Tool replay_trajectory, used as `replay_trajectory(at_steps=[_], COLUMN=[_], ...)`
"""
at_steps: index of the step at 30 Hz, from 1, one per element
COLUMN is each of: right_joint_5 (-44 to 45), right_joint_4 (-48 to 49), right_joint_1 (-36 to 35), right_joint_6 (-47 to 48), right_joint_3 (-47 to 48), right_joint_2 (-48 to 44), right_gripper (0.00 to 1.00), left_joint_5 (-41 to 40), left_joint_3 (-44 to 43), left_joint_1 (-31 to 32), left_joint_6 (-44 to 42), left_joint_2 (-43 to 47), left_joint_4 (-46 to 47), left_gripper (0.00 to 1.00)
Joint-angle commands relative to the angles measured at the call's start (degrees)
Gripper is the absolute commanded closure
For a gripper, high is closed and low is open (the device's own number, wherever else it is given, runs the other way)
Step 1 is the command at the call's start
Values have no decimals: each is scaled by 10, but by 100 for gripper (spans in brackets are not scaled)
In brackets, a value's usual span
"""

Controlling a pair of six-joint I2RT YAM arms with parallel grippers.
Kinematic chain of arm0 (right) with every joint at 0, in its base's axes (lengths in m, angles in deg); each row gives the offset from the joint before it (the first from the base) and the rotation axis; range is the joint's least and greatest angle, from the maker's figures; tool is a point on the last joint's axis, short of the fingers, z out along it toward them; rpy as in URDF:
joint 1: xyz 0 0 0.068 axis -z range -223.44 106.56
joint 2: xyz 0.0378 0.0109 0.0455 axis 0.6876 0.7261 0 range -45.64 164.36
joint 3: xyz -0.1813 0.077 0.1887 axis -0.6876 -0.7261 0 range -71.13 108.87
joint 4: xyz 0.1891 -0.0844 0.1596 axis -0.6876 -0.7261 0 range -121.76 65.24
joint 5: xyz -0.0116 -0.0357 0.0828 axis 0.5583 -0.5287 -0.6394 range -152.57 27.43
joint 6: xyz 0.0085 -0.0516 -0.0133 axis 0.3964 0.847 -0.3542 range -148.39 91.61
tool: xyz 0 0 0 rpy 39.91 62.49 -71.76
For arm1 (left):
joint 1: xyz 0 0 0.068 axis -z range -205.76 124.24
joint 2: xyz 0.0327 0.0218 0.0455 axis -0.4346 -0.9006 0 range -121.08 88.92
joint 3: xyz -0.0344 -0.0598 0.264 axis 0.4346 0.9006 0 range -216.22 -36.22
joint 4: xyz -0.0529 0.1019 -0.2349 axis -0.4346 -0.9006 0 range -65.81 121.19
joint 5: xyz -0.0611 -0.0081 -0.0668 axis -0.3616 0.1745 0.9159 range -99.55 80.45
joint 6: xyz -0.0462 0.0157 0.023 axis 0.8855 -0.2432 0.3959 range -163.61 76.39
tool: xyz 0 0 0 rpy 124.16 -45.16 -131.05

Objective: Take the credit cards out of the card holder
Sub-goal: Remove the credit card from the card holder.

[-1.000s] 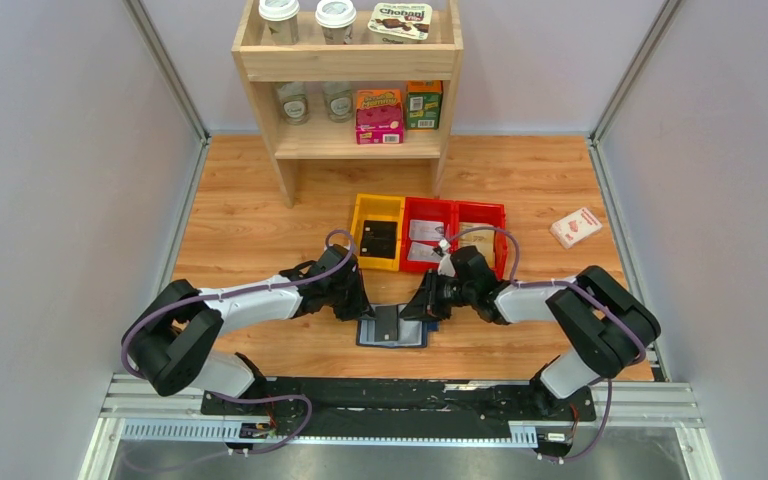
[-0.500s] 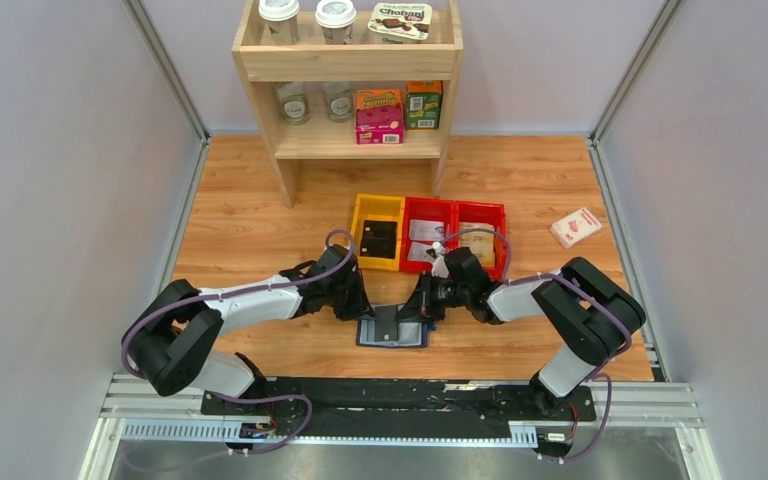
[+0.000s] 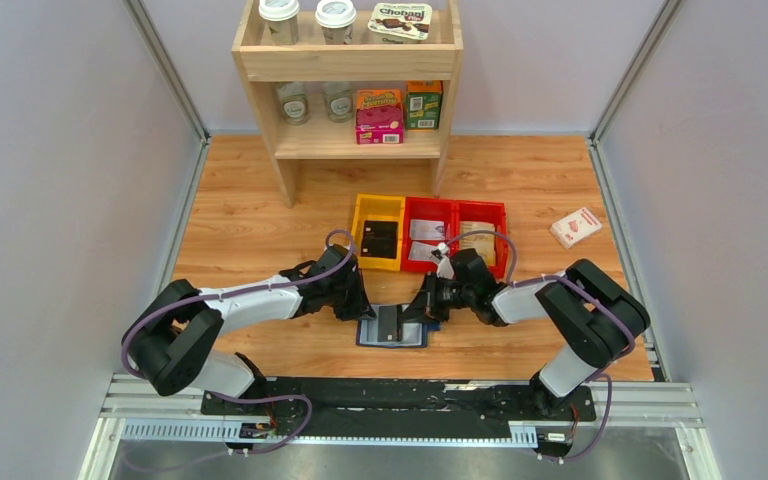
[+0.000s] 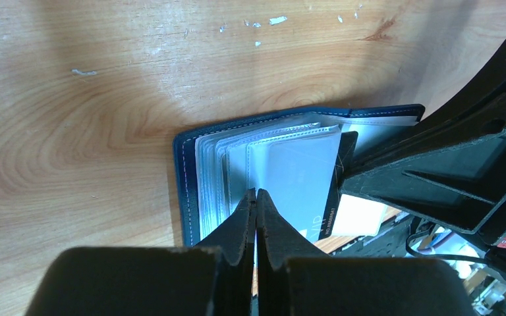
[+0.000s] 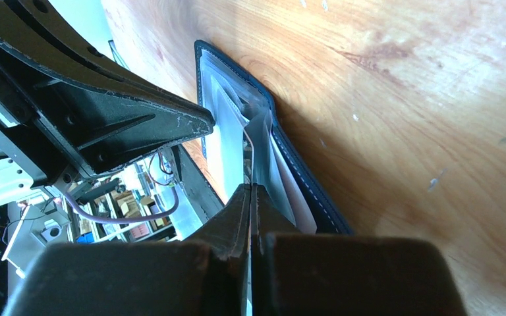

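Card holder, table's near edge: limp sleeves; thin, stiff, slick credit card; I would pinch its exposed edge. Left jaws, right jaws clenched; contents unclear.

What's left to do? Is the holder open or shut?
Open: the holder lies spread on the table, its clear sleeves fanned out and showing.
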Motion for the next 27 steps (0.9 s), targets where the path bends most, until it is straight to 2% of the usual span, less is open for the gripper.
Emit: replay_trajectory(at_steps=[1, 7, 11, 14, 19, 27], right_joint_5=[1, -3, -8, -8, -2, 37], right_joint_4=[7, 13, 38, 39, 28, -61], right_joint_1=[7, 6, 0, -4, -1, 33], right_joint_6=[-3, 1, -11, -10, -6, 18], right_joint_3=[-8, 12, 21, 31, 22, -17], right_joint_2=[-22, -2, 21, 32, 22, -71], right_gripper=[99, 81, 78, 79, 99, 100], left_joint_5=[-26, -22, -23, -23, -23, -23], left_joint_3=[18, 14, 16, 16, 16, 19], left_joint_1=[2, 2, 2, 2, 3, 2], left_joint_6=[-10, -12, -13, -14, -12, -11], left_joint_2=[-18, -20, -16, -16, -15, -11], left_joint_4=[-39, -39, -39, -39, -39, -34], left_gripper=[100, 100, 100, 100, 100, 100])
